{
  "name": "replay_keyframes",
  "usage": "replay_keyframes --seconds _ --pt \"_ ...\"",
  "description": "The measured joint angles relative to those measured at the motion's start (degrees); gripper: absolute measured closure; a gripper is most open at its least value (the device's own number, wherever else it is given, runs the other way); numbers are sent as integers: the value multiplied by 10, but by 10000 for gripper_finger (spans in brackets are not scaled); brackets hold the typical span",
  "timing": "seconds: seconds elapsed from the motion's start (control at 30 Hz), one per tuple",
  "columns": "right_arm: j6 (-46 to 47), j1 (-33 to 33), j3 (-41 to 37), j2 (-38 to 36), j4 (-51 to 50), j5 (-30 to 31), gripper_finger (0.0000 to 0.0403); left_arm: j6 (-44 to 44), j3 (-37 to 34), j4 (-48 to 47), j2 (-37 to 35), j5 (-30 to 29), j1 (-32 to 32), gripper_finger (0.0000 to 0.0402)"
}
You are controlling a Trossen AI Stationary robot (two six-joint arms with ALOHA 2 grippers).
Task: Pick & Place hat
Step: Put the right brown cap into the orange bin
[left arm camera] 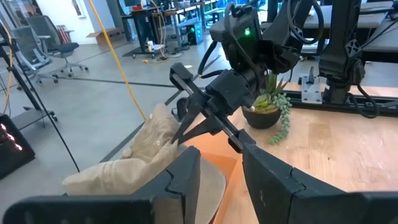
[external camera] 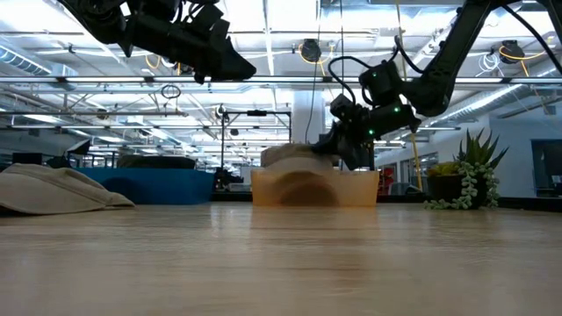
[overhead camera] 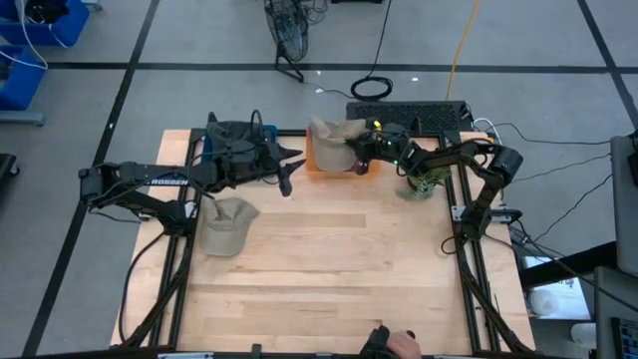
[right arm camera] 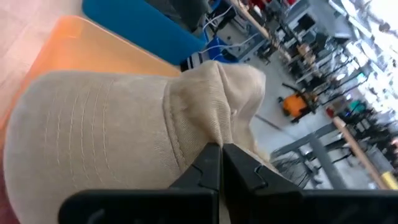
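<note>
Bare tabotop [overhead camera: 329, 269] lies open along the near edge. Farther back, a second hat [overhead camera: 227, 223] lies near the left edge. Beyond it the left pincer [overhead camera: 286, 178] hangs open. At the far edge, the right pincer [overhead camera: 361, 158] pinches the beige hat [overhead camera: 335, 145] over the orange bin [overhead camera: 316, 160]; its wrist view shows fingers [right arm camera: 202, 169] clamping fabric.

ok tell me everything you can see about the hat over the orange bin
The hat is a beige cap of soft fabric with a stitched brim. It sits at the orange bin on the table's far edge, brim inside, crown bunched and sticking up past the rim. The right gripper is shut on a fold of its crown, fabric pinched between the fingers. The left gripper is open nearby, not touching it.
</note>
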Motion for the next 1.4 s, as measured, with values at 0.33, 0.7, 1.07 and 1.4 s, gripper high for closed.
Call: replay_keyframes --seconds 0.33,0.7,1.07,1.4 --pt "35 -7 0 0 -17 -1 398 -8 0 0 0 1 0 277" --pt "61 -3 0 -4 6 5 333 -8 0 -2 0 1 0 277" --pt "280 40 0 -64 30 -17 292 -3 0 -15 0 1 0 277" --pt "476 50 43 11 7 45 309 -8 0 26 0 1 0 277"
